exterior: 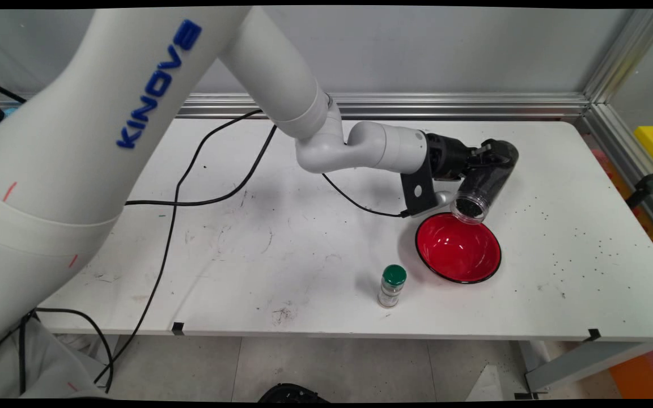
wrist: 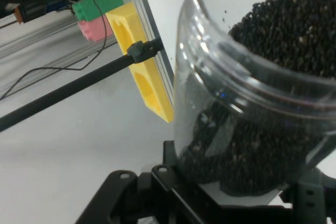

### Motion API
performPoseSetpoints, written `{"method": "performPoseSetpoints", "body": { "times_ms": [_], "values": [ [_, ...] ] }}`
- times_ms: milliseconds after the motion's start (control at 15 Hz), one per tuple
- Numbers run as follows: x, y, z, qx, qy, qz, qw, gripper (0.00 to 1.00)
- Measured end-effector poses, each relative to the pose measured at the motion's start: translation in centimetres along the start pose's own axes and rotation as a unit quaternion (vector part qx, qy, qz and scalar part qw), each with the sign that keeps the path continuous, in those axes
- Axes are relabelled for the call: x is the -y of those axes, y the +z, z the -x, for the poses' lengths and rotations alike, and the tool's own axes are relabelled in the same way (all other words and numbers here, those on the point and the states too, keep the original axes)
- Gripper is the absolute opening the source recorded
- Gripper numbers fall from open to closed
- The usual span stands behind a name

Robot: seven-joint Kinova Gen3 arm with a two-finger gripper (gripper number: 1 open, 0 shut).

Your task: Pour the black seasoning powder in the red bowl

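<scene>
Toward the tabletop's (exterior: pixel 304 238) right side, the black gripper (exterior: pixel 488 156) is clamped on a clear plastic jar of black granules (exterior: pixel 476 192), tilted mouth-down over a red bowl (exterior: pixel 458 249). Both views show the granules piled at the jar's mouth; only the main view shows a green-capped bottle (exterior: pixel 391 286) just beside the bowl.

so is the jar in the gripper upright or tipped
Tipped. The clear jar of dark grains slants down in the gripper, open mouth lowest, above the red bowl's far rim.
</scene>
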Motion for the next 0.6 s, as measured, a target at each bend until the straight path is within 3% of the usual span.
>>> {"method": "performPoseSetpoints", "body": {
  "times_ms": [600],
  "values": [
    [0.22,-0.35,-0.33,-0.001,0.059,-0.008,0.9982,0.00]
  ]
}}
